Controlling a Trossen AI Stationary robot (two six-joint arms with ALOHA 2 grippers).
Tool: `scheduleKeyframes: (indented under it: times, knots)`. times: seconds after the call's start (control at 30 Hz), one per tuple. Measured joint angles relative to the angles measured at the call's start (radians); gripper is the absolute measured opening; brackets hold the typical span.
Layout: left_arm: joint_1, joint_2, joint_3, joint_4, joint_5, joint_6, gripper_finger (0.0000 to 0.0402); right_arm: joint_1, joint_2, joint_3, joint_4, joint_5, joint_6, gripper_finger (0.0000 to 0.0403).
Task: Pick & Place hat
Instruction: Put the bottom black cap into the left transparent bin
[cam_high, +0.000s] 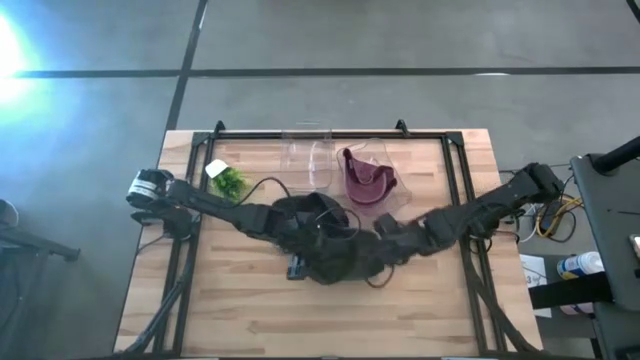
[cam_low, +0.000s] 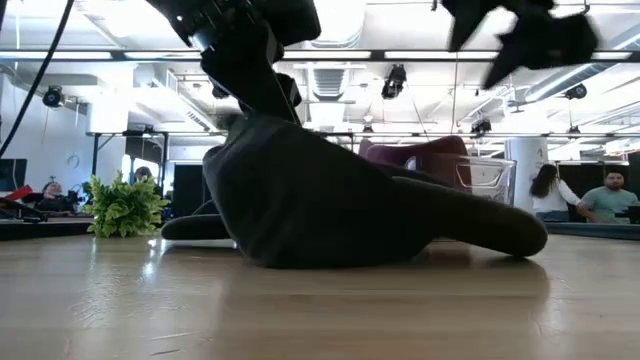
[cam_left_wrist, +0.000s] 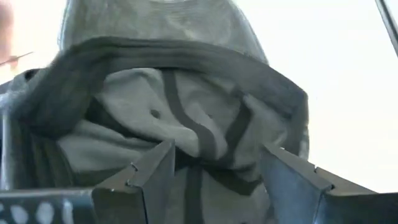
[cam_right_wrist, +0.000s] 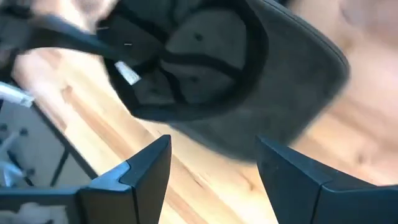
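A dark gray hat (cam_high: 335, 255) lies on the wooden counter (cam_high: 250, 310), a little toward 6 o'clock from the middle. From table height it looks like a big soft lump (cam_low: 330, 200) with its brim sticking out flat on the wood.

The left pincer (cam_high: 322, 225) is right at the hat, over about the hat's middle. Its two fingers (cam_left_wrist: 152, 177) are spread apart, and the inside of the hat, with its dark seams, fills the space in front of them. They are not squeezing the cloth.

The right pincer (cam_high: 392, 232) is up off the counter, at about 2 o'clock from the hat. Its fingers (cam_right_wrist: 149, 168) are also spread wide with nothing between them. Past them you can see the hat (cam_right_wrist: 205, 68) upside down, open side up, with its brim on the wood.

A dark red hat (cam_high: 366, 178) sits at 12 o'clock from the gray one, beside a clear plastic box (cam_high: 310, 160). A small green plant (cam_high: 230, 182) stands near the 10 o'clock corner of the counter. People sit in the room far behind.
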Motion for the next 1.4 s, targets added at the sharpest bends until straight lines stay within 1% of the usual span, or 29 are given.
scheduleKeyframes:
  times: [0.13, 0.23, 0.33, 0.4, 0.47, 0.57, 0.7, 0.8, 0.87, 1.07, 1.23, 1.3, 1.4]
  knots:
    - [-0.033, 0.000, -0.001, -0.008, -0.017, -0.011, 0.0222, 0.120, 0.000, -0.076, 0.003, 0.053, 0.235, 0.0224]
    - [-0.051, 0.000, -0.016, 0.000, -0.018, -0.030, 0.0222, 0.204, 0.004, -0.173, 0.037, 0.081, 0.432, 0.0224]
    - [-0.072, 0.000, -0.050, 0.001, -0.022, -0.055, 0.0222, 0.247, 0.005, -0.293, 0.209, 0.154, 0.576, 0.0224]
    - [-0.085, 0.000, -0.081, 0.001, -0.037, -0.084, 0.0222, 0.252, 0.005, -0.366, 0.326, 0.226, 0.612, 0.0224]
    - [-0.095, 0.000, -0.111, -0.003, -0.056, -0.137, 0.0222, 0.250, 0.005, -0.416, 0.413, 0.290, 0.591, 0.0224]
    - [-0.104, 0.000, -0.158, -0.005, -0.062, -0.245, 0.0222, 0.233, 0.001, -0.455, 0.409, 0.349, 0.550, 0.0224]
    - [-0.109, 0.000, -0.218, 0.018, -0.076, -0.365, 0.0222, 0.222, -0.011, -0.486, 0.440, 0.343, 0.494, 0.0224]
    - [-0.109, 0.002, -0.253, 0.017, -0.091, -0.415, 0.0222, 0.223, -0.011, -0.523, 0.544, 0.340, 0.469, 0.0224]
    - [-0.109, 0.006, -0.274, 0.024, -0.095, -0.449, 0.0222, 0.222, -0.001, -0.554, 0.644, 0.349, 0.456, 0.0224]
    - [-0.110, 0.018, -0.320, 0.117, -0.106, -0.525, 0.0222, 0.198, 0.043, -0.637, 0.878, 0.399, 0.428, 0.0224]
    - [-0.109, 0.039, -0.324, 0.220, -0.116, -0.527, 0.0222, 0.171, 0.080, -0.656, 1.083, 0.391, 0.311, 0.0224]
    - [-0.106, 0.054, -0.318, 0.256, -0.117, -0.528, 0.0222, 0.158, 0.101, -0.651, 1.096, 0.358, 0.292, 0.0224]
    - [-0.106, 0.068, -0.298, 0.261, -0.115, -0.529, 0.0222, 0.142, 0.140, -0.631, 1.098, 0.294, 0.266, 0.0219]
